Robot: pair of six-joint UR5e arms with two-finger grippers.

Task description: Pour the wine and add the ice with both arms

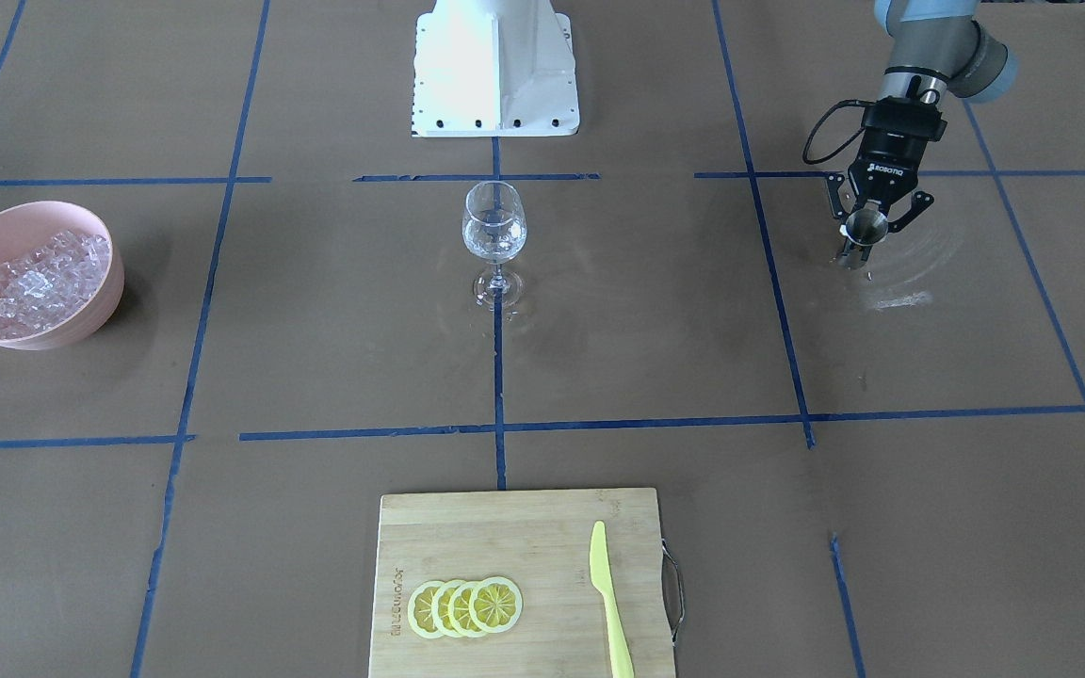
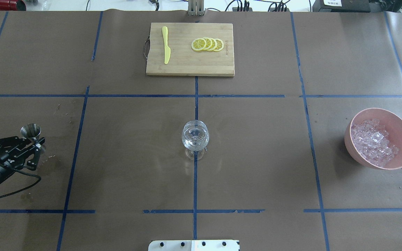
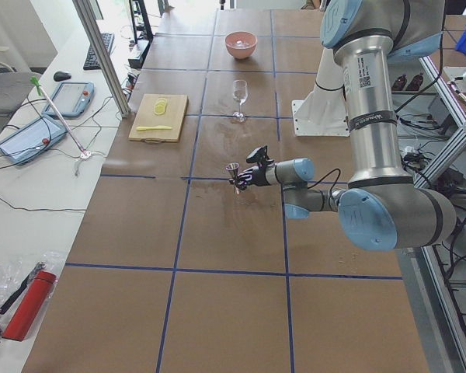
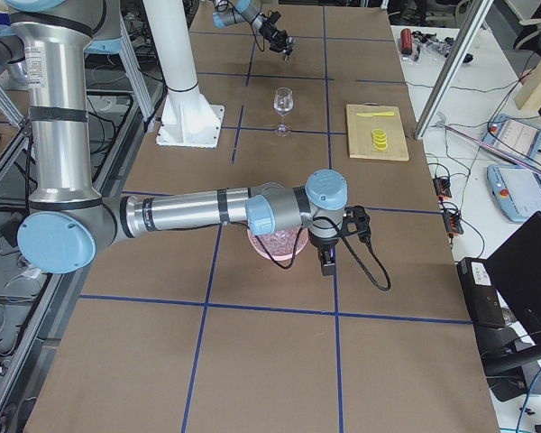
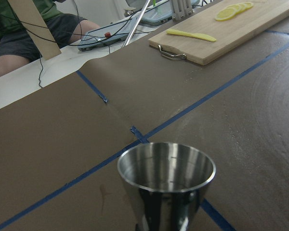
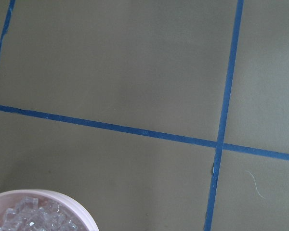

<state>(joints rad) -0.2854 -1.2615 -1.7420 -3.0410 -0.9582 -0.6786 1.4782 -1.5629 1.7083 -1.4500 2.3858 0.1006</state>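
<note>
Left claw (image 1: 857,243) clamped on jigger (image 1: 865,225), right arm (image 4: 189,212) outstretched

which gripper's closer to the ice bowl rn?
Right. The right gripper hangs just beside the pink bowl of ice; the left gripper, holding a steel jigger, is at the table's opposite end.

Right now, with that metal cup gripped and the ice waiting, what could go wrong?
The left end effector pinches the jigger at its narrow waist, so it might twist or slip. The wine glass stands free on a thin stem; a nudge could topple it. The ice cubes in the bowl look small and glassy, probably hard to hold.
</note>
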